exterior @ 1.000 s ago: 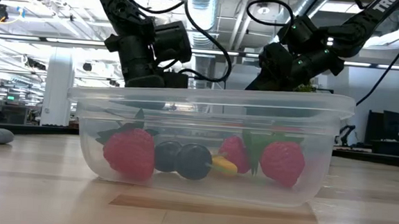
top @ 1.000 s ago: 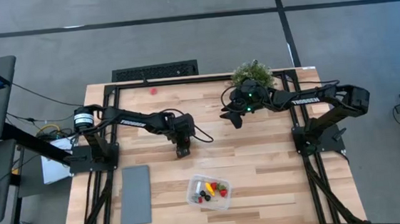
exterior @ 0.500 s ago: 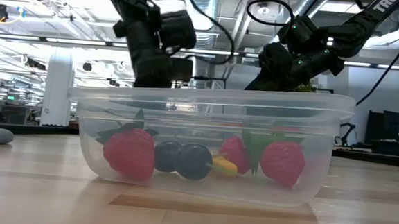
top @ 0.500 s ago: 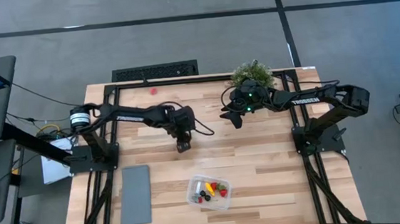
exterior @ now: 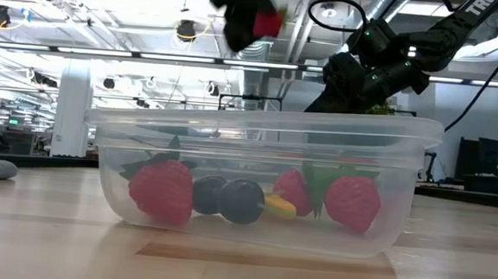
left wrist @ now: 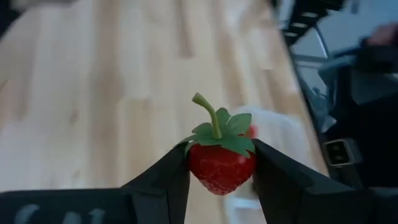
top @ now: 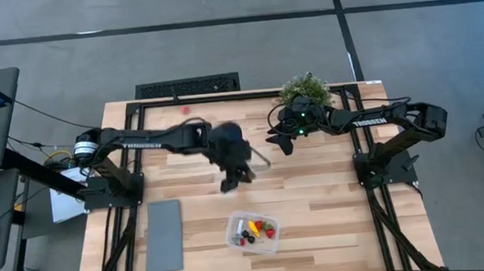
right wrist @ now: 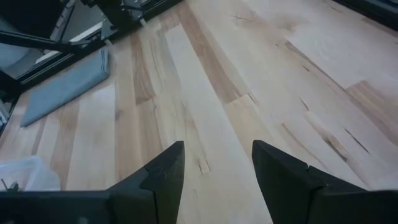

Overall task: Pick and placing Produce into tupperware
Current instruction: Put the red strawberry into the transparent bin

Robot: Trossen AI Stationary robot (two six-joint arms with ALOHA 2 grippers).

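A red toy strawberry [left wrist: 221, 167] is being pinched between the two dark fingers of the left gripper [left wrist: 221, 177]. Its green leaves and thin curved stem are being pointed up, away from the fingers. The berry looks smooth, shiny and plump.

In the high view, the left gripper [top: 231, 182] is being held in the air over the middle of the wooden table [top: 318, 220]. The clear tupperware [top: 251, 232] is being kept on the table just past the gripper, toward the front edge and a little to the right. So the berry probably needs to be carried a short way that way and then let go. The left arm is much nearer the tub than the right arm.

The tub is made of thin see-through plastic with round corners. Inside it, red strawberries [exterior: 161, 190], two black round berries [exterior: 228, 199] and a yellow piece [exterior: 280, 205] are being held already.

The right gripper [top: 284, 142] is being kept waiting near the leafy plant [top: 306, 88], its fingers [right wrist: 163, 175] apart and holding nothing.
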